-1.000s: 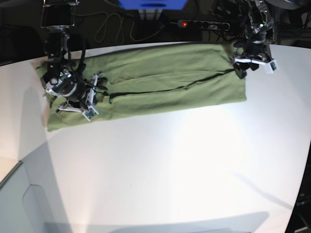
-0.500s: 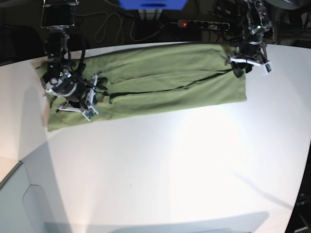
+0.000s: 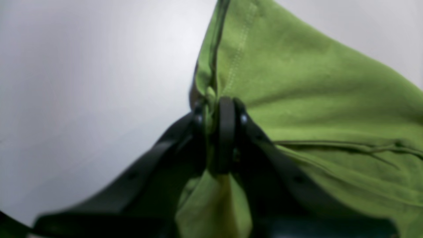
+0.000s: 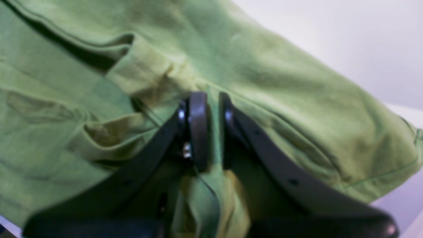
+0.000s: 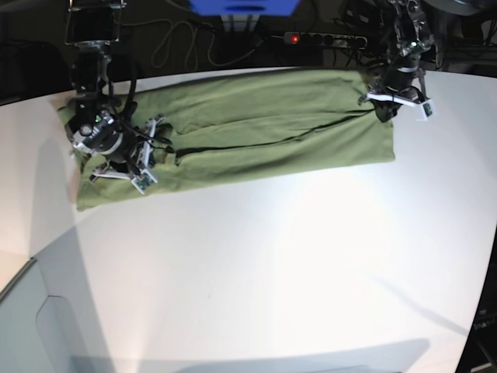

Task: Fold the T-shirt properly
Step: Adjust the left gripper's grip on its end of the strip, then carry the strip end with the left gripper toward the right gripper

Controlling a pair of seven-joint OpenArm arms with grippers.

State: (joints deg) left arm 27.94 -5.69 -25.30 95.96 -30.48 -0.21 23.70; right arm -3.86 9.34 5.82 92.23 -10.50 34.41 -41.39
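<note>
I see one T-shirt (image 5: 256, 128), two grippers and one white table (image 5: 272, 272). The T-shirt is green and lies in a long folded strip across the far part of the table.

On the left side of the base view, my right gripper (image 5: 144, 155) sits on the shirt's end, near the left edge of the table. Its jaws are pinched tight on a fold of green cloth, and the wrist view shows the cloth squeezed between the black fingers (image 4: 198, 129).

In the middle, the shirt has a long dark crease running along it. The big near part of the table is bare.

On the right, my left gripper (image 5: 386, 103) is at the shirt's other end, close to the far edge. It is clamped on the hem there.

Behind the table lie some cables (image 5: 175, 43) and a power strip (image 5: 326, 37) with a red light.
</note>
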